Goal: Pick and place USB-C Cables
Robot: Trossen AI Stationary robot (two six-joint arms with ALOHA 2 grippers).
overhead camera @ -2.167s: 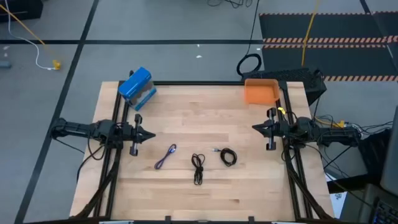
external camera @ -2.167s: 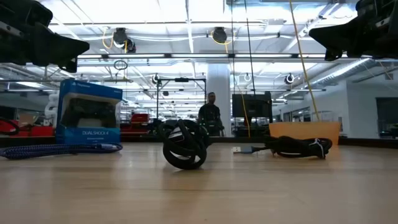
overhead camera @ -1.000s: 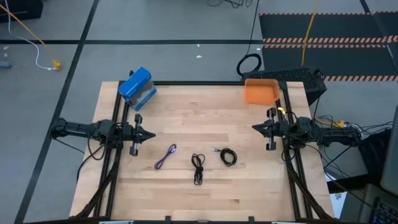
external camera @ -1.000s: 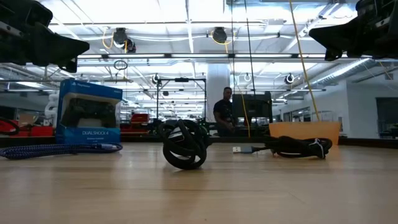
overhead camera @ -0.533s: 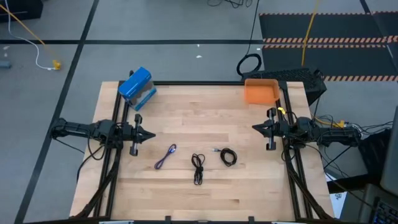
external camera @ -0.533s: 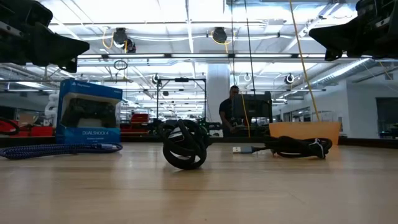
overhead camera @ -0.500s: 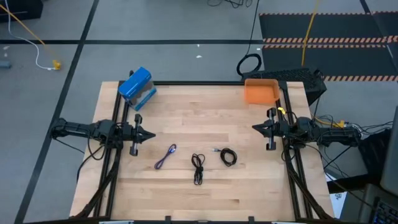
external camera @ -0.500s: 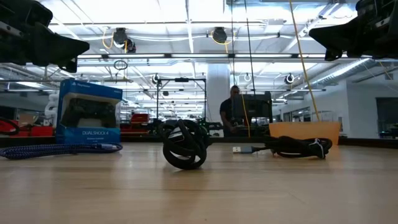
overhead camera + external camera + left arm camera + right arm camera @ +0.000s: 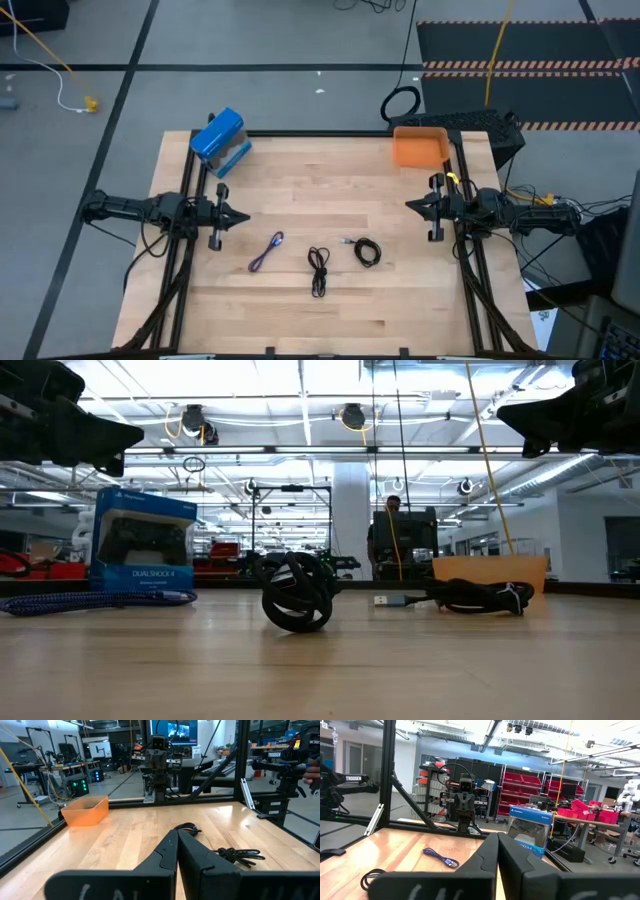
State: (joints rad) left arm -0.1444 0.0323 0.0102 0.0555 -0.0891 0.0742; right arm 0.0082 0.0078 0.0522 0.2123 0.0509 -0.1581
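Observation:
Three cables lie flat on the wooden table near its near-middle. The purple-blue one (image 9: pixel 267 251) (image 9: pixel 441 857) (image 9: pixel 100 600) is on the left. The black folded long one (image 9: pixel 319 270) (image 9: pixel 240 854) (image 9: pixel 297 593) is in the middle. The black ring coil (image 9: pixel 367 251) (image 9: pixel 187 827) (image 9: pixel 480 597) is on the right. My left gripper (image 9: pixel 245 216) (image 9: pixel 177 840) hovers shut at the table's left side, pointing toward the middle. My right gripper (image 9: pixel 410 206) (image 9: pixel 497 842) hovers shut at the right side, facing it. Both are well apart from the cables.
An orange bin (image 9: pixel 419 147) (image 9: pixel 86 810) stands at the far right corner. A blue controller box (image 9: pixel 221 141) (image 9: pixel 530 827) stands at the far left corner. A large black cable loop (image 9: pixel 401 103) lies on the floor beyond the far edge. Black frame rails run along the table's sides.
Both arms and all three cables have kept still. A person in the room beyond the table has walked toward the right of the low view.

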